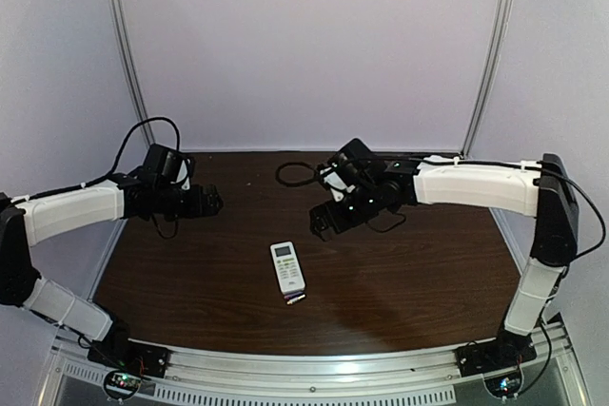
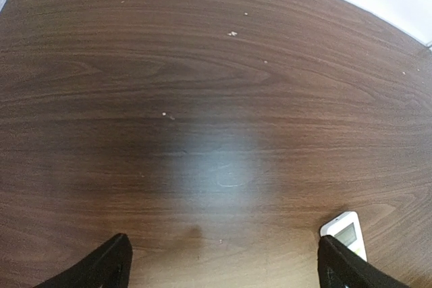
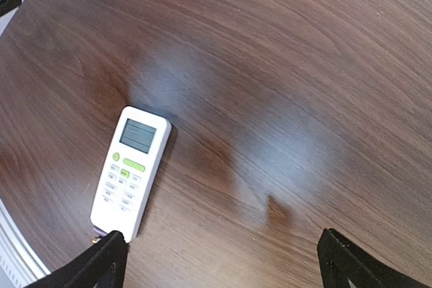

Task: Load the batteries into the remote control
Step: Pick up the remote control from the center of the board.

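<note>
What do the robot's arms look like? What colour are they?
The left arm and the right arm both have chunky white shells with black joints between them. Thin black cables loop over them. At the tips are black fingers, shaped like pointy wedges.

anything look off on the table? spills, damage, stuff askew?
Nothing spilled or broken. The remote lies face up, so its back is hidden. A small reddish piece sits at its near end, too small to identify. A few pale specks dot the table.
</note>
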Controlling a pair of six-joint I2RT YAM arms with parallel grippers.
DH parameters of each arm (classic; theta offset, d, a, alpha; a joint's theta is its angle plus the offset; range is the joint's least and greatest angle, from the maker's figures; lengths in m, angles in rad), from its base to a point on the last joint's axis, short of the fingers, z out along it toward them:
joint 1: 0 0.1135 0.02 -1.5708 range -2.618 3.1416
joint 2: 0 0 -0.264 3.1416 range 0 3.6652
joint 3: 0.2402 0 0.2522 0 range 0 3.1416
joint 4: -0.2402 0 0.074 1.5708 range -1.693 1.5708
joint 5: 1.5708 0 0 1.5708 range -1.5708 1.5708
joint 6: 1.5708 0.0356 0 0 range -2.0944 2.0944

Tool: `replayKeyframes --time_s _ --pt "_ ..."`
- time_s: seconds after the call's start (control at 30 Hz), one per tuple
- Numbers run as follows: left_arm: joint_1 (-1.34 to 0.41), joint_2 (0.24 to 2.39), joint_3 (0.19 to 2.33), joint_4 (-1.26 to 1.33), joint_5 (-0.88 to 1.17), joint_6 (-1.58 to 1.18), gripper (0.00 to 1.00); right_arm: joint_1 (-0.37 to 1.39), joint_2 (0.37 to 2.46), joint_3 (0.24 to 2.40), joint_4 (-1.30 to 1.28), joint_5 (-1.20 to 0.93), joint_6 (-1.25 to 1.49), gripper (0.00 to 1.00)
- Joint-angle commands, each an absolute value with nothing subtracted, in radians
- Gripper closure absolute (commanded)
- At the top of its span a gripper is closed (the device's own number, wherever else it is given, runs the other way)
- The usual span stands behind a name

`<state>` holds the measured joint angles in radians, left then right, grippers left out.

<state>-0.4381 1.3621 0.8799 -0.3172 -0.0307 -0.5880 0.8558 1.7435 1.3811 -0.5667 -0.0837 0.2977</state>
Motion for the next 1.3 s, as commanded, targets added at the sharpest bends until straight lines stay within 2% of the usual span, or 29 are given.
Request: replayKeyframes --time_s 0.0,0.33,0.97,1.17,1.27 --pt "-0.409 1.317 0.841 -0.336 -0.076 -0.642 0.03 0.959 1.886 1.525 -0.662 0.046 0.328 0.00" --pt "-0.399 1.275 0.806 -0.325 -0.091 -0.643 0.02 1.082 2.182 1.822 -0.776 0.094 0.373 0.00" --pt "-0.399 1.233 0.758 -0.328 -0.139 -0.672 0.02 1.098 2.344 1.942 -0.840 0.109 0.431 0.01" --pt "-0.399 1.222 0.756 -0.332 -0.152 -0.670 0.03 1.098 2.376 1.961 -0.843 0.119 0.434 0.14" --pt "-0.399 1.216 0.752 -0.338 -0.160 -0.668 0.03 1.092 2.390 1.961 -0.846 0.120 0.434 0.25"
